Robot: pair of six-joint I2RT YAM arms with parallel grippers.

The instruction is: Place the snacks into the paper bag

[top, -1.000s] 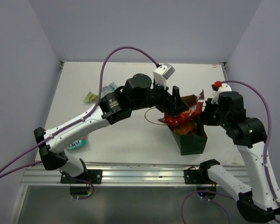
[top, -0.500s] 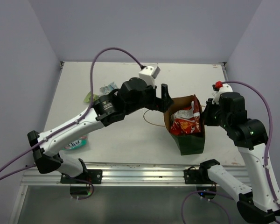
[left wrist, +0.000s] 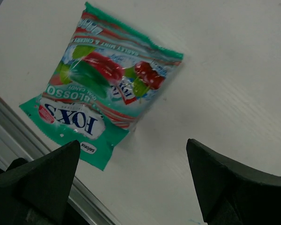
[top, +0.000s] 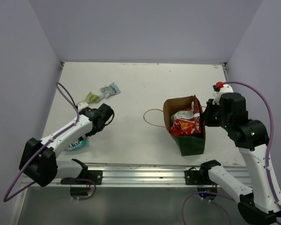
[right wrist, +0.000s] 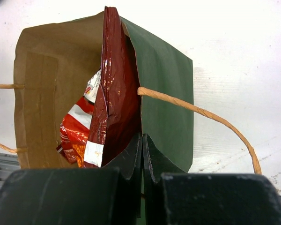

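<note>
Swinging away from the paper bag (top: 192,143), the left arm has come back to the near left corner of the table (top: 140,84), and its left gripper (left wrist: 133,145) now hangs with jaws spread wide above the teal packet (left wrist: 100,89), touching nothing. The right gripper (right wrist: 142,140) is closed on the bag's right-hand wall and seems to be steadying its mouth; a red-and-white packet (top: 185,123) already stands inside. The step in hand looks like picking up the teal packet. Since it lies flat, the fingers should probably come straight down astride its narrower width and pinch a crinkled margin rather than scrape the tabletop. It sits just beside the metal rail (top: 140,171) along the near edge, so there is little room on that side and an approach from the far side is safer. Between packet and bag the tabletop is open, but the bag's handle loop (top: 152,117) sticks out above it. A light green packet (top: 91,97) and a pale blue-silver packet (top: 110,89) wait farther back.
</note>
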